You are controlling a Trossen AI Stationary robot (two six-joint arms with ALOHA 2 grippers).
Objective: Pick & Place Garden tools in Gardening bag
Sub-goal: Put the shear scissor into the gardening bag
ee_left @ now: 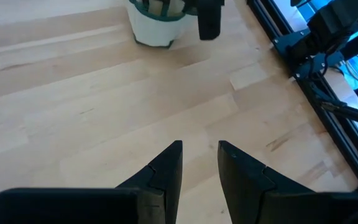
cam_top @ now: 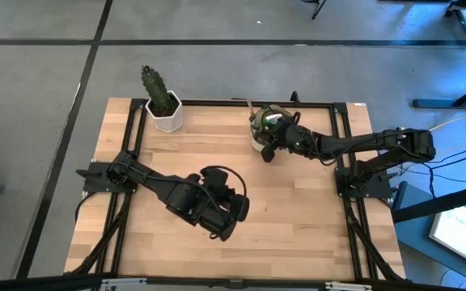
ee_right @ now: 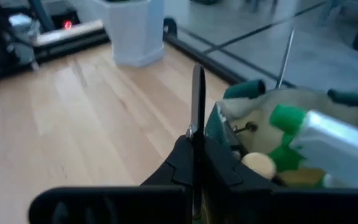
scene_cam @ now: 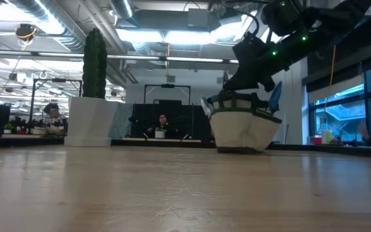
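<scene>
Cactus point(cam_top: 156, 87) in white pot point(cam_top: 167, 115), table's point(cam_top: 298, 226) far-left corner.

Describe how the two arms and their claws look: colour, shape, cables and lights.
Both arms are dark, near-black jointed links on black base mounts at the table's sides. The left claw ends in two flat, tapering dark fingers. The right claw has matching dark fingers, pressed together. Black cables loop over the left arm's wrist. Small green lights glow along the right arm.
</scene>
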